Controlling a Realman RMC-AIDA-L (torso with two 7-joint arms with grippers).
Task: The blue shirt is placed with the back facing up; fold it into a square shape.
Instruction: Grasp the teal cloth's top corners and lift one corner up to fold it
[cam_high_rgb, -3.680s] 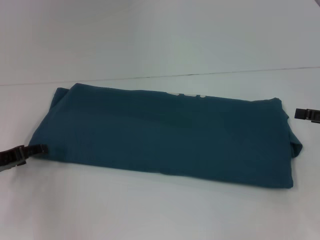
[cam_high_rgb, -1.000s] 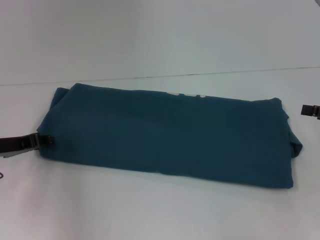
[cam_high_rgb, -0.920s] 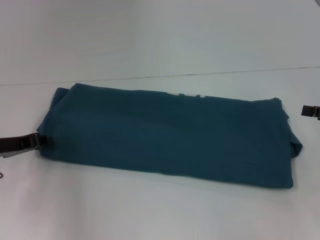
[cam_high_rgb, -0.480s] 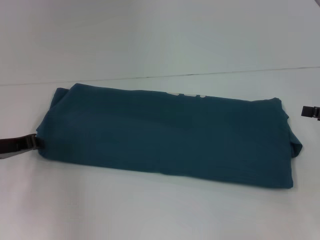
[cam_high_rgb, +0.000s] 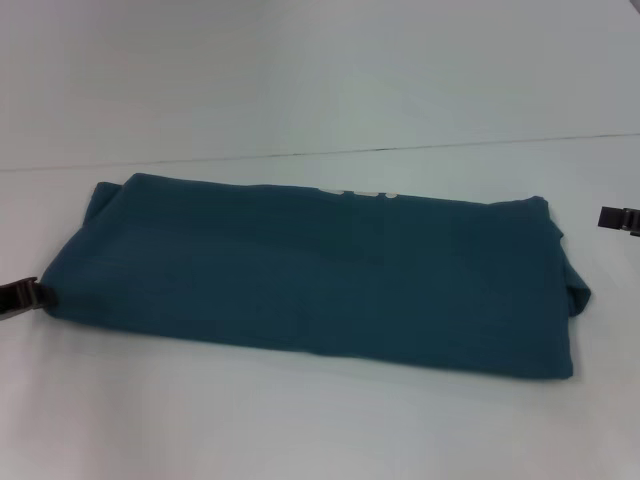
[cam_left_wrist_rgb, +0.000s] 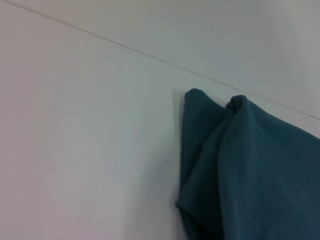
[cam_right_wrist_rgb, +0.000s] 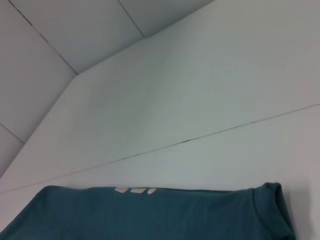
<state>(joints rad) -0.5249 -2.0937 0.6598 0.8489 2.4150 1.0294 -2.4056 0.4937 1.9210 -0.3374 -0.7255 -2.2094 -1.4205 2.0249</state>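
The blue shirt (cam_high_rgb: 320, 270) lies folded into a long band across the white table (cam_high_rgb: 300, 420), plain side up. A strip of white lettering (cam_high_rgb: 358, 192) peeks out along its far edge. At the shirt's left end, at the head view's left edge, my left gripper (cam_high_rgb: 30, 296) is shut on the fabric. The left wrist view shows that end of the shirt (cam_left_wrist_rgb: 250, 170) bunched into folds. My right gripper (cam_high_rgb: 618, 217) sits at the right edge of the head view, apart from the shirt's right end. The right wrist view shows the shirt's far edge (cam_right_wrist_rgb: 150, 215).
A thin seam line (cam_high_rgb: 400, 150) crosses the white surface behind the shirt. Bare table lies in front of and behind the shirt.
My left gripper reached onto the shirt's left end, then drew back to the left. The whole shirt has slid a little left with it. The right gripper barely moved.
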